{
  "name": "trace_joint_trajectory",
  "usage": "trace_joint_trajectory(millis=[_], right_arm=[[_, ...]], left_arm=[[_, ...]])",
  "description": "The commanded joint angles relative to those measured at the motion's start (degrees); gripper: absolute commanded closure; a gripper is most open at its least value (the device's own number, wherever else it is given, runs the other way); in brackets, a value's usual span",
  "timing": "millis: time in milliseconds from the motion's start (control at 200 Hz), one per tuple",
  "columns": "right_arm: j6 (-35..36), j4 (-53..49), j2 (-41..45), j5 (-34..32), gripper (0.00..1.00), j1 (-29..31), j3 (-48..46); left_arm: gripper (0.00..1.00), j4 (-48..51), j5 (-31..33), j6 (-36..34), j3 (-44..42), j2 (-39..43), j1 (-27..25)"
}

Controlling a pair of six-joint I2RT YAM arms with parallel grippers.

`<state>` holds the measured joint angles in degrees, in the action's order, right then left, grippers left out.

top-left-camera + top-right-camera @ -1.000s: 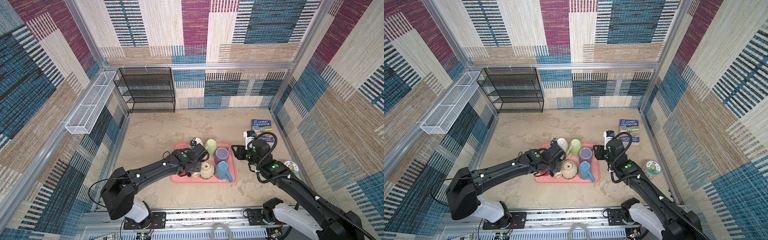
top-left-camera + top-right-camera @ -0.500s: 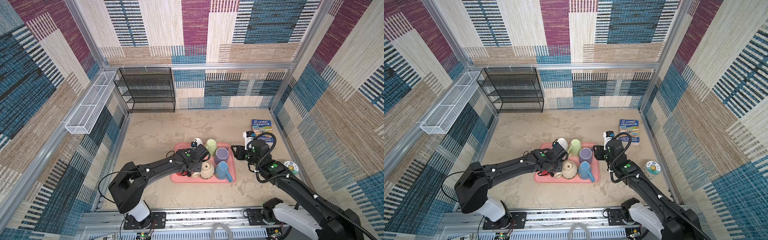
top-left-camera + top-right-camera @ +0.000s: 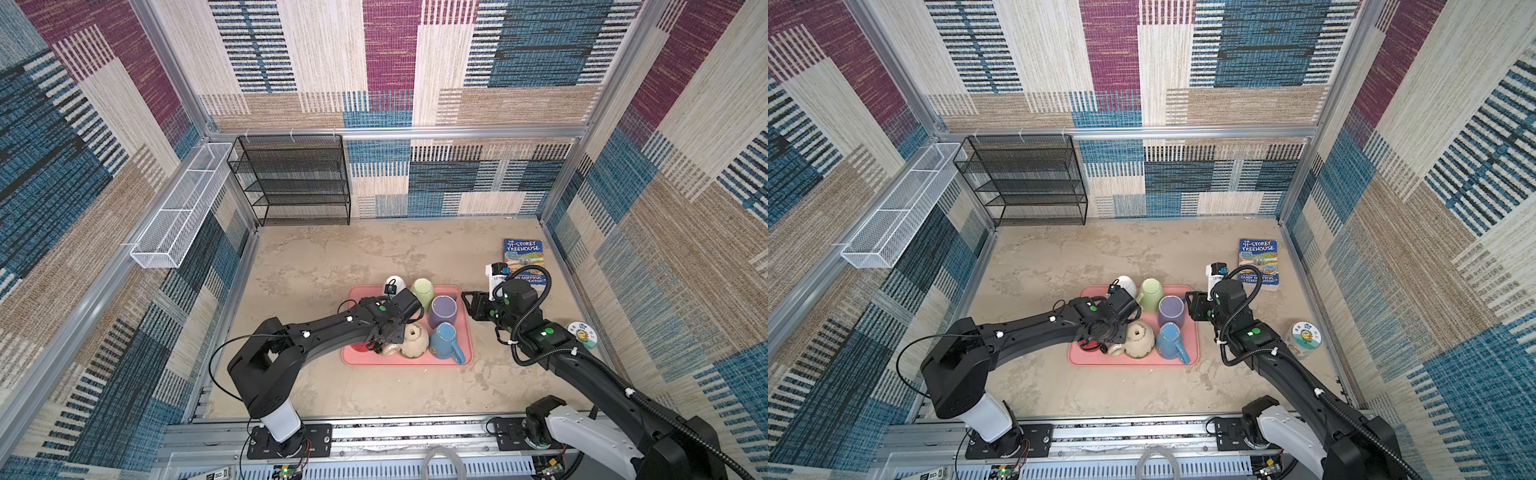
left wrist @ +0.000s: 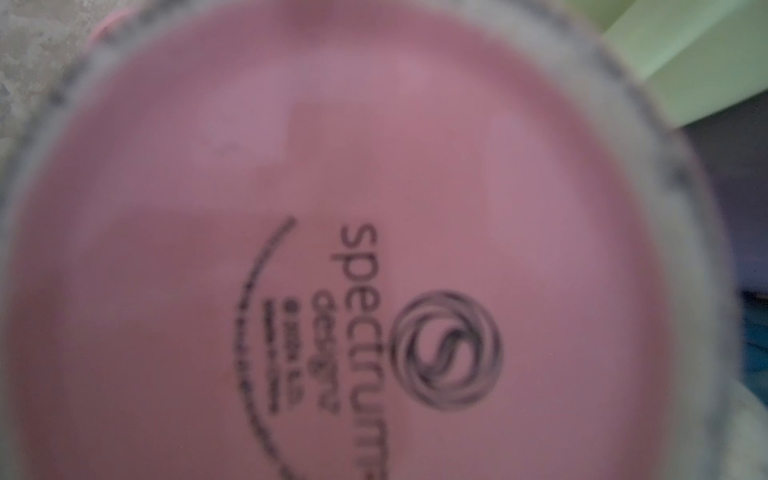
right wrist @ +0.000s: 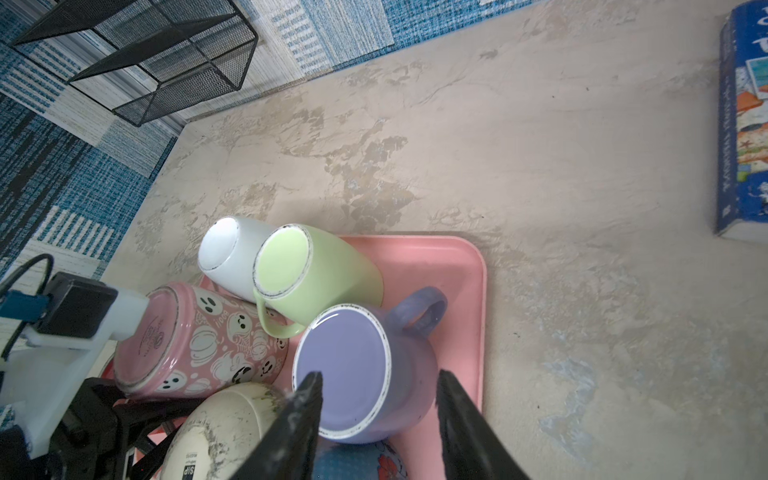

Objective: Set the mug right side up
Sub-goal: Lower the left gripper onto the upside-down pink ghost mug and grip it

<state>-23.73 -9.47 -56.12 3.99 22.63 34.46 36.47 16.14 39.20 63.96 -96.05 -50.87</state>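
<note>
A pink tray (image 5: pixel 457 266) at mid-table holds six mugs, bases up. We take the pink ghost mug (image 5: pixel 199 345), at the tray's left side, as the one to turn. It stands upside down, its base facing up. The left gripper (image 3: pixel 379 344) is right on it, and the base fills the left wrist view. We cannot tell whether its fingers have closed. The right gripper (image 3: pixel 468 306) hangs open and empty just right of the tray, with the purple mug (image 5: pixel 357 374) between. We judge the left arm far nearer.

Left pincer (image 3: pixel 375 345) sits beside cream mug (image 3: pixel 413 341) on pink tray (image 3: pixel 465 357).
</note>
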Motion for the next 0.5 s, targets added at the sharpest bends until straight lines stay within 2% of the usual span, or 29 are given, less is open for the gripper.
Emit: trace_joint_trajectory(millis=[0,496], right_arm=[[-0.4,2.0,-0.1,0.5,0.52,0.0,-0.1],[-0.3,1.9,0.0,1.1,0.52,0.1,-0.1]], left_arm=[[0.69,-0.7,0.2,-0.2,0.6,-0.9,0.2],[0.83,0.7,0.5,-0.9,1.3,0.4,0.3]])
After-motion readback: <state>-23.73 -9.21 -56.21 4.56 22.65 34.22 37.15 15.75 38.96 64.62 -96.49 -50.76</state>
